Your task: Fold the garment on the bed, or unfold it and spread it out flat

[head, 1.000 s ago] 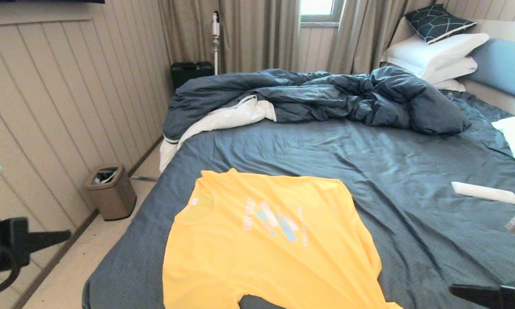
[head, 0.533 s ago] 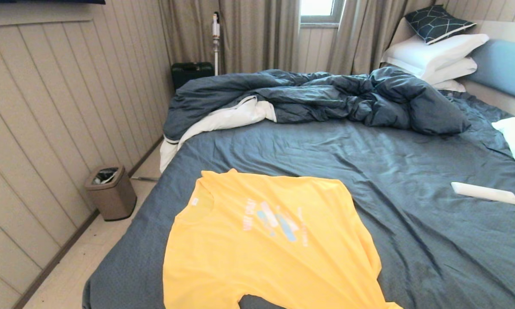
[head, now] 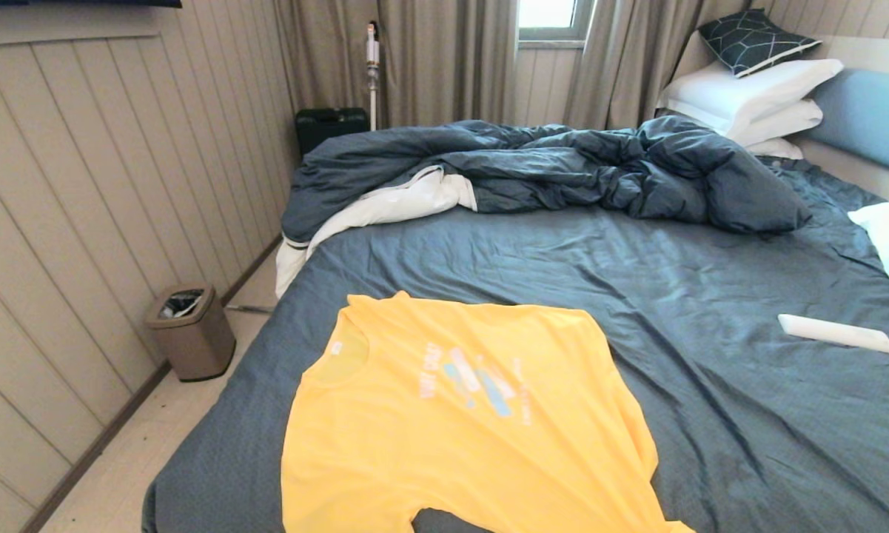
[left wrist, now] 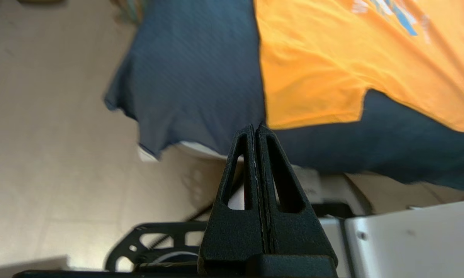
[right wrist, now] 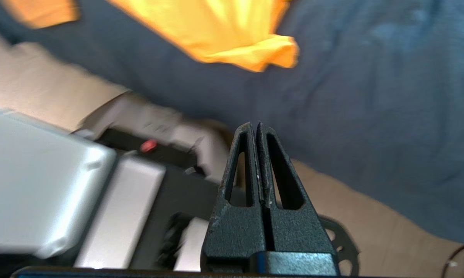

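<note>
Change since a second ago: we saw both arms at the lower corners of the head view then; now neither shows there, and the shirt lies just as it did.
Left gripper [left wrist: 256, 129]: seen only in its own wrist view, low beside the near edge of the bed; we find the jaws pressed fully together, holding nothing.
Right gripper [right wrist: 255, 127]: likewise only in its wrist view, off the near edge of the mattress over the robot's base; jaws fully together, empty.
Garment [head: 459, 414]: yellow T-shirt, spread face up on the near left part of the bed, neck toward the left edge, chest print uppermost; its hem corner nearest the right arm is bunched into a small fold.
Bed [head: 710, 296]: slate-blue sheet, creased, bare around the shirt.
White flat object [head: 835, 332]: we note it on the sheet, well to the right of the shirt; we cannot tell what it is.
Bin [head: 190, 332]: on the floor left of the bed, against the panelled wall.
Duvet [head: 562, 166]: dark blue, rumpled across the far half, white lining showing at its left end.
Pillows [head: 755, 92]: white, stacked at the far right by the light-blue headboard [head: 870, 115].
</note>
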